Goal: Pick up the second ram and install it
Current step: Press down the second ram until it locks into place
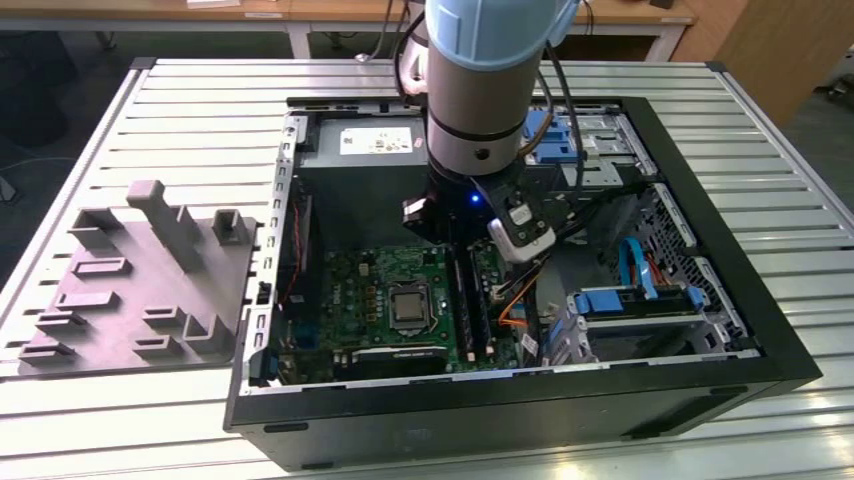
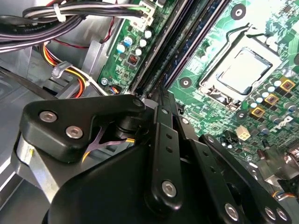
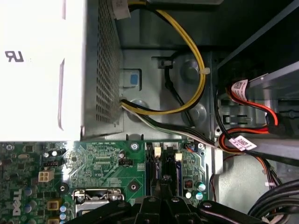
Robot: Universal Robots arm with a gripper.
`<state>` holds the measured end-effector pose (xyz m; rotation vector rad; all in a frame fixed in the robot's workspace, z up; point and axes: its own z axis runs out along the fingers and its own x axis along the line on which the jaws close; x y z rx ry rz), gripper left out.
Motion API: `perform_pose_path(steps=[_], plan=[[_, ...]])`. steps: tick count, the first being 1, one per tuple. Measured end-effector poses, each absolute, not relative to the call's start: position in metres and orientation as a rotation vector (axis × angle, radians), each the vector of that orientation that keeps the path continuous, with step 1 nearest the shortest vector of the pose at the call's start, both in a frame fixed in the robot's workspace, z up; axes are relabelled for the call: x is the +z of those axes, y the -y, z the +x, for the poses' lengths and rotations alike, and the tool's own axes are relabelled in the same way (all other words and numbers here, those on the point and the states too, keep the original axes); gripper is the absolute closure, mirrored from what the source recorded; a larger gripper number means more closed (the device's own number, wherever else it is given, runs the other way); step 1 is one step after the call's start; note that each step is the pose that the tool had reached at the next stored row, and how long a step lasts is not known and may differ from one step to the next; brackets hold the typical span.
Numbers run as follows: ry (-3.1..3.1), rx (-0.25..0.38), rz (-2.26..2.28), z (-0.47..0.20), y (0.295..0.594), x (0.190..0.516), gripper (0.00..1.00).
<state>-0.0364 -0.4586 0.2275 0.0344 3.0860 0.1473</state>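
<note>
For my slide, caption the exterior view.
Robot arm's gripper lowered into an open computer case, over the memory slots of the green motherboard.

Even room light; the power supply box glares white in the first wrist view; case interior shadowed.

Bold mark on power supply

Green motherboard, grey ribbed table, yellow cable, black case.
</note>
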Motion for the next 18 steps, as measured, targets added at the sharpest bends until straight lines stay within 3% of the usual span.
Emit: perform_pose_path(steps=[18], plan=[[-3.086, 0.147, 0.034, -0.0365, 0.4562, 0.2246, 0.90]])
